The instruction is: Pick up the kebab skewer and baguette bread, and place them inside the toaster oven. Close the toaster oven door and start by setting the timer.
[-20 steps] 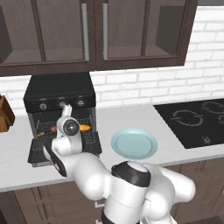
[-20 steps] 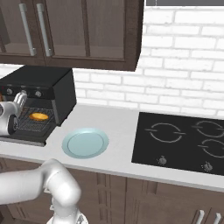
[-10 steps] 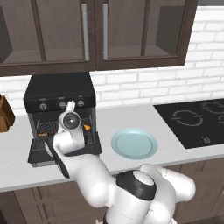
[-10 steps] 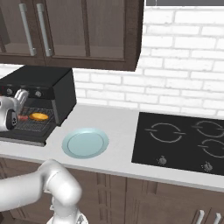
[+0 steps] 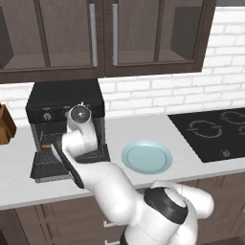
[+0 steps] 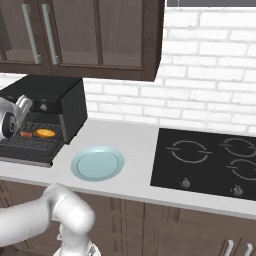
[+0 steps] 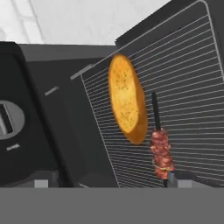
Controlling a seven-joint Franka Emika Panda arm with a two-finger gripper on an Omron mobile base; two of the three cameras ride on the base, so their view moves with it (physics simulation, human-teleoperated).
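My hand (image 7: 107, 183) is right in front of the toaster oven (image 6: 55, 107), and I cannot tell if it is wide or narrow. The baguette bread (image 7: 127, 98) lies on the wire rack (image 7: 183, 87) inside. The kebab skewer (image 7: 160, 148) lies just beside it. The toaster oven door (image 5: 50, 165) hangs open over the counter (image 6: 135, 145).

You see a matt black toaster oven (image 6: 55, 107) with a thin metal wire rack (image 7: 183, 87), a rough-crusted golden baguette bread (image 7: 127, 98), and a smooth, glossy pale blue plate (image 5: 146, 157).
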